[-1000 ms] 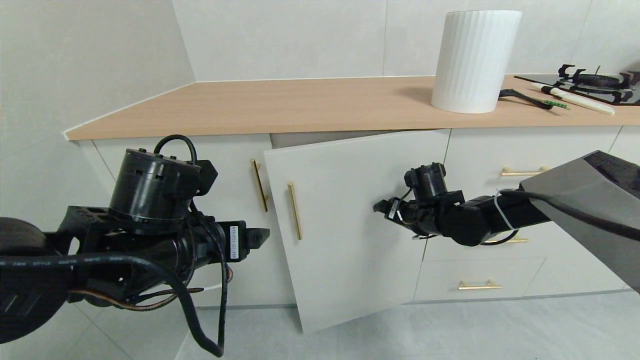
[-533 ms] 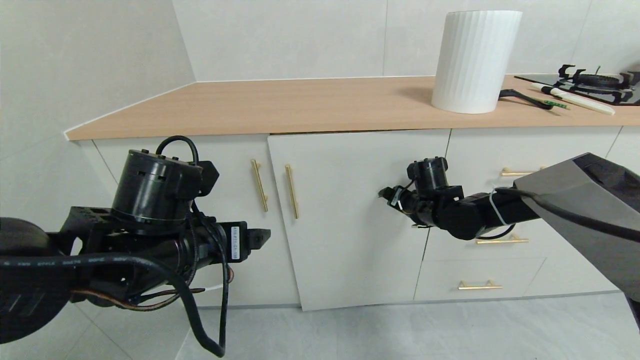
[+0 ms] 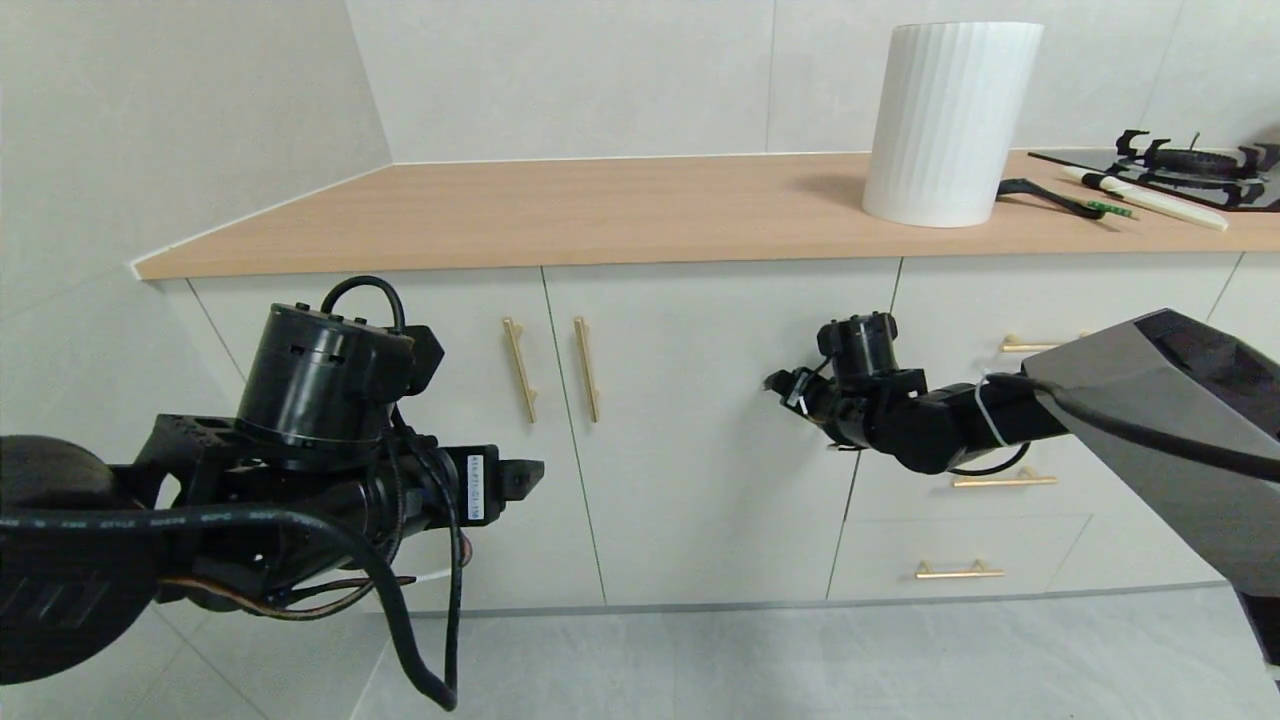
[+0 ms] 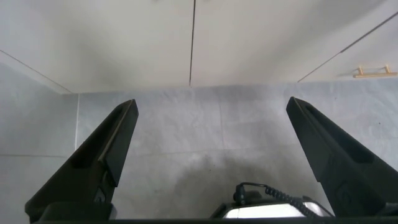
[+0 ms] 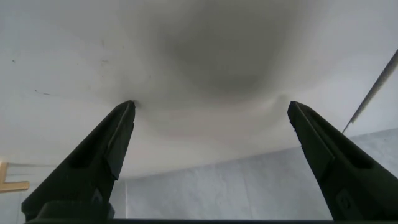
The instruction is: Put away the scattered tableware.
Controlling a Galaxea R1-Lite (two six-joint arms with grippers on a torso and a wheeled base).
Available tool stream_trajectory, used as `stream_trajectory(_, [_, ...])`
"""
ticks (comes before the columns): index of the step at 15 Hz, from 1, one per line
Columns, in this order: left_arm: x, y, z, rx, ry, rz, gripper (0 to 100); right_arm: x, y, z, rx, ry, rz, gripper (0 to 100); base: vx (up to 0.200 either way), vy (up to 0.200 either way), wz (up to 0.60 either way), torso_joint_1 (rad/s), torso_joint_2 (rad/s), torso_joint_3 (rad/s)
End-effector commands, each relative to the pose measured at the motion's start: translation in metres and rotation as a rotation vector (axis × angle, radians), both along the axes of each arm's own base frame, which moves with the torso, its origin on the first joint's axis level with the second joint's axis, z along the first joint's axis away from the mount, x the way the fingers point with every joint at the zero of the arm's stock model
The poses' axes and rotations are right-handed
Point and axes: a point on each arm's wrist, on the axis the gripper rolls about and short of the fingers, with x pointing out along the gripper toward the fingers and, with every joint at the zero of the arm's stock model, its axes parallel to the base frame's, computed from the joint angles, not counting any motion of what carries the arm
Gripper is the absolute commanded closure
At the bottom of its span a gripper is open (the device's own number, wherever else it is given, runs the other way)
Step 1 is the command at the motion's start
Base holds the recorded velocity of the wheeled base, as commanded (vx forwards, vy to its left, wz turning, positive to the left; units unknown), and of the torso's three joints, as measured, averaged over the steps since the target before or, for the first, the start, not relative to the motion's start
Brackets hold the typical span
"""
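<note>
Low on the left, the left gripper (image 3: 528,478) was held with its fingers spread wide and empty, before the left cupboard door (image 3: 470,310) and above bare floor (image 3: 800,660). The right gripper (image 3: 775,383), likewise wide and empty, was set with its fingertips close against the shut middle door (image 3: 700,450). Well above and to its right, on the counter (image 3: 560,215), a black utensil (image 3: 1045,192) lay partly behind a white ribbed container (image 3: 950,120), with a long pale utensil (image 3: 1150,197) just beside it, near the hob (image 3: 1195,160).
</note>
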Motion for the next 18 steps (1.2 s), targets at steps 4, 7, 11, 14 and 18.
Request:
stream_trajectory(4, [-0.002,0.001,0.003,-0.007,-0.011,0.0,0,-0.041,-0.016,0.05,0.01,-0.042,-0.011,0,0.0,0.0,0.0,0.0,0.0,0.0])
stream_trajectory(7, [-0.006,0.004,0.01,-0.018,-0.034,-0.001,0,-0.081,-0.035,0.084,0.017,-0.077,-0.011,0,0.0,0.0,0.0,0.0,0.0,0.0])
stream_trajectory(11, [-0.015,0.007,0.021,-0.038,-0.07,-0.003,0,-0.135,-0.056,0.113,-0.048,-0.13,-0.025,0,0.0,0.0,0.0,0.0,0.0,0.0])
stream_trajectory(14, [-0.025,0.013,0.032,-0.061,-0.11,-0.006,0,-0.169,-0.073,0.119,-0.085,-0.14,-0.052,0,0.0,0.0,0.0,0.0,0.0,0.0])
stream_trajectory(18, [-0.051,0.027,0.044,-0.09,-0.164,-0.008,0,-0.23,-0.103,0.119,-0.115,-0.16,-0.094,0,0.0,0.0,0.0,0.0,0.0,0.0])
